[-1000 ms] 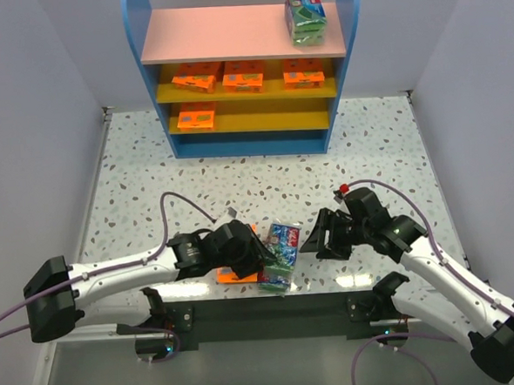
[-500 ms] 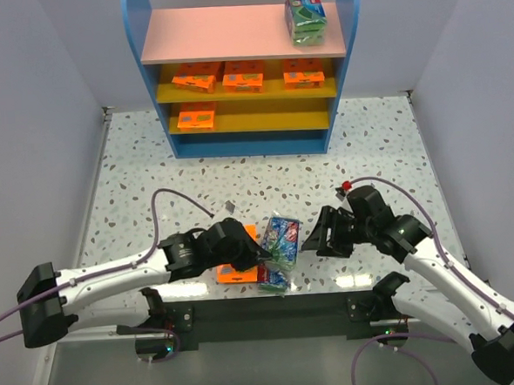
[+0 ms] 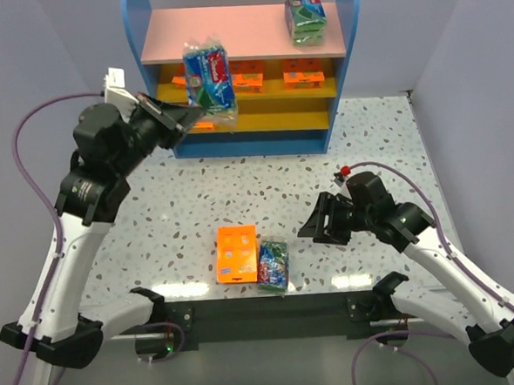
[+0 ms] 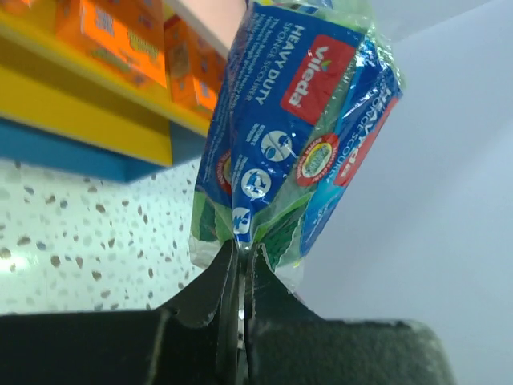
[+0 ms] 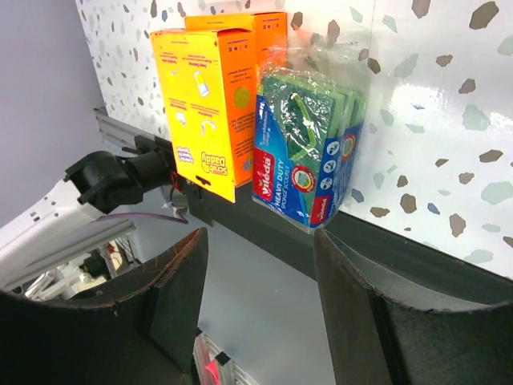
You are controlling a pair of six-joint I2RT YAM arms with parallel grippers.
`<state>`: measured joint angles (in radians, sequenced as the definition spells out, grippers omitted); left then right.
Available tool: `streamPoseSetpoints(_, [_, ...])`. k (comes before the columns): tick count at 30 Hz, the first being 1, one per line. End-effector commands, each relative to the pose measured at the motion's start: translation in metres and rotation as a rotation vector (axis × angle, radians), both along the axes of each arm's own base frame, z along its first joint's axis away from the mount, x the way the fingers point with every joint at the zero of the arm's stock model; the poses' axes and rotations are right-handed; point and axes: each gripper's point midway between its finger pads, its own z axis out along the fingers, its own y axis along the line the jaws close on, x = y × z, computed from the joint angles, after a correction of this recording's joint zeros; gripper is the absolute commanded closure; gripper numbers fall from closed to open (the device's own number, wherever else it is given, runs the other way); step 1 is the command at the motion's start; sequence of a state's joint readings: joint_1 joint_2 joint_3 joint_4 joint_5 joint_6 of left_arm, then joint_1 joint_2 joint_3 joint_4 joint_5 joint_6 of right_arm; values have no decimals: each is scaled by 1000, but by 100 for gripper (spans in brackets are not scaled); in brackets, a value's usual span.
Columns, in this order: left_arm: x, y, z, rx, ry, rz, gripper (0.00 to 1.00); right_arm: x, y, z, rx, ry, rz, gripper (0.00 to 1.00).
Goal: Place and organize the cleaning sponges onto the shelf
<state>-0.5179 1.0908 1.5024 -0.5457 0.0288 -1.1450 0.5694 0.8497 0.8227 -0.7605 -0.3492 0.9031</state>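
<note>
vileda sponge pack (image 3: 208, 71) clamped tight in left end effector (image 4: 240, 250), just before the shelf (image 3: 238, 32) top; right end effector (image 3: 316, 228), jaws spread, faces orange pack (image 3: 237, 253) and second vileda pack (image 3: 273, 263), well before the shelf.

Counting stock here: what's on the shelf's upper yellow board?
On the upper yellow board: an orange sponge pack at the right, another in the middle, and a sliver of a third at the left. The green-and-blue sponge pack held in the left gripper covers the rest.

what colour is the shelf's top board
The top board is pink, clearest in the top external view.
</note>
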Motion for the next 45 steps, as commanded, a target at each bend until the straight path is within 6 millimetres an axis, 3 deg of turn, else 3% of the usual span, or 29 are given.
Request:
streamPoseSetpoints(1, [35,8,1,57,-49,-169,100,9,2,18,0,-70,14,41])
streamPoseSetpoints(2, [43,11,21,42,-105,-174,100,10,1,19,-4,-76,12,41])
streamPoseSetpoints(4, [73,25,21,39,-89,-164,100,11,1,18,-6,-81,9,41])
streamPoseSetpoints(5, [79,30,46,27,-155,-154,100,13,1,19,-2,-91,7,41])
streamPoseSetpoints(8, [112,47,67,-13,-184,-132,100,14,3,16,8,-95,3,41])
streamPoseSetpoints(9, [120,52,71,-26,-179,-120,100,13,3,14,10,-93,4,41])
streamPoseSetpoints(10, [141,59,63,-36,-155,-111,100,13,3,13,10,-92,3,41])
streamPoseSetpoints(11, [144,64,80,-46,-192,-107,100,13,3,13,15,-95,0,41])
streamPoseSetpoints(13, [166,70,83,-67,-189,-109,100,12,2,10,16,-92,-1,41])
streamPoseSetpoints(14, [186,84,69,-74,-148,-91,100,12,2,9,18,-96,-1,41])
streamPoseSetpoints(15, [182,84,79,-77,-170,-92,100,12,3,9,19,-95,-2,41])
streamPoseSetpoints(16, [196,89,67,-84,-138,-98,100,12,3,8,19,-97,0,42])
streamPoseSetpoints(17, [197,91,73,-86,-154,-105,100,13,3,8,21,-100,-1,41])
streamPoseSetpoints(22, [214,103,60,-97,-112,-90,100,13,5,5,27,-93,3,41])
streamPoseSetpoints(30, [225,119,46,-97,-76,-61,98,15,9,5,34,-90,17,41])
streamPoseSetpoints(32, [224,119,50,-94,-86,-57,81,15,9,3,30,-88,21,41])
streamPoseSetpoints(37, [222,123,60,-87,-122,-29,57,16,10,4,32,-89,25,40])
streamPoseSetpoints(38, [222,122,60,-93,-122,-32,45,15,10,5,33,-90,28,40])
streamPoseSetpoints(45, [208,130,84,-103,-186,16,29,16,10,8,34,-94,28,38])
